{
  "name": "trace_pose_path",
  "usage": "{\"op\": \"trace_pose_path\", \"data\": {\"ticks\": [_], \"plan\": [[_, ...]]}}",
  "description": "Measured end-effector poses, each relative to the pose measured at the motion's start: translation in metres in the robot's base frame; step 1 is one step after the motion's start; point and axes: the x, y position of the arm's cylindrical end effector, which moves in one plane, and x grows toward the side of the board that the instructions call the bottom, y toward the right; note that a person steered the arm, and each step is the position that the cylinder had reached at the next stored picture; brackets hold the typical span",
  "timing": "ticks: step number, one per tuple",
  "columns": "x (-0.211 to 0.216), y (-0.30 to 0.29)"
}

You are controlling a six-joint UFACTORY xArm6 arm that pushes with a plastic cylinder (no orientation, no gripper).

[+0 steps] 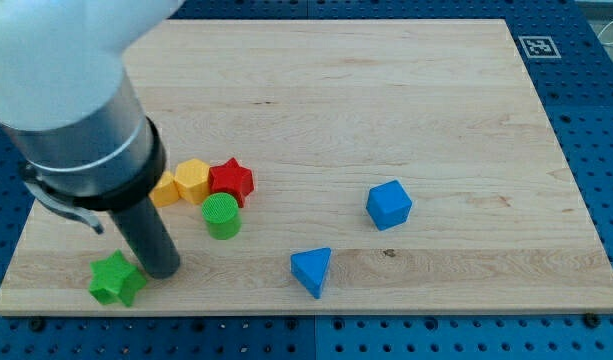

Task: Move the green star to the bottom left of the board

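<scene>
The green star (116,279) lies near the bottom left corner of the wooden board (386,90). My tip (163,270) rests on the board just to the right of the star, very close to it or touching. The dark rod rises up and to the left into the large grey and white arm, which hides the board's upper left part.
A green cylinder (222,215) stands right of the rod. Above it sit a red star (231,181), a yellow hexagon (193,180) and an orange block (166,189), partly hidden by the arm. A blue triangle (312,270) and a blue cube (388,204) lie further right.
</scene>
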Motion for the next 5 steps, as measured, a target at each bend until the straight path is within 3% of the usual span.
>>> {"op": "trace_pose_path", "data": {"ticks": [2,5], "plan": [[0.017,0.015],[0.018,-0.027]]}}
